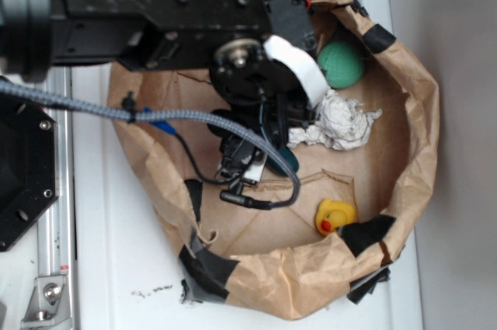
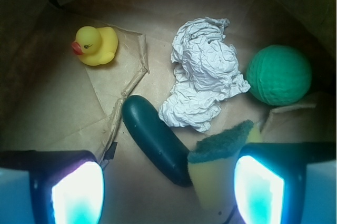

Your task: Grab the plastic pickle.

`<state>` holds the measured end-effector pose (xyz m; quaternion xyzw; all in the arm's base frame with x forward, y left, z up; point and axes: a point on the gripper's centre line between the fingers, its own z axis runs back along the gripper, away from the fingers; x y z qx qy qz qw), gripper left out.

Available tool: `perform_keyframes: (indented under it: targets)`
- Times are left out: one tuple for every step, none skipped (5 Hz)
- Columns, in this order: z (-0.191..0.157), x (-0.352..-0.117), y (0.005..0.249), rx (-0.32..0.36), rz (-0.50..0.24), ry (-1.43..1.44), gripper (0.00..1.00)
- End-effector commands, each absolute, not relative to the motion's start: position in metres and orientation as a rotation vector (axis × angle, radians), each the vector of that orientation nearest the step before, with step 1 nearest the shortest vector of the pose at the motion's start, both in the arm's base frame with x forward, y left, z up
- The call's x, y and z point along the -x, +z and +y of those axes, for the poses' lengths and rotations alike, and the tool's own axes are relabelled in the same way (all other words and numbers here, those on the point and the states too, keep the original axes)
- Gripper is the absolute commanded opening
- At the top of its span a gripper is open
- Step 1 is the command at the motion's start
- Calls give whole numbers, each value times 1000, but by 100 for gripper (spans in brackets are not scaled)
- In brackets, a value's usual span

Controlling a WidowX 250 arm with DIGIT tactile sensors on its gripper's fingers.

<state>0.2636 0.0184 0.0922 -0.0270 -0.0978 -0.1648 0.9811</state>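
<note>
Between the spread fingertips of your gripper [image 2: 168, 192], which stands open and holds nothing, you see the lower end of the plastic pickle [image 2: 157, 138] lying flat on the brown paper. The pickle runs on a slant, and its lower end touches the sponge [image 2: 221, 163], a yellow block with a green face just inside the right fingertip [image 2: 259, 190]. Just beside the pickle's upper half lies the crumpled white paper [image 2: 202, 74]. Beyond that paper from the pickle sits the green ball [image 2: 279, 75]. On the pickle's other side, well apart, stands the yellow rubber duck [image 2: 96, 46]. In the exterior view the arm covers most of the pickle, and everything sits in the paper bag [image 1: 423, 120].
</note>
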Motion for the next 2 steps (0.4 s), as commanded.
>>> perform_keyframes:
  targets:
    - [-22,-278,53,-74,-188,-546,100]
    - [-36,-277,48,-64,-183,-619,100]
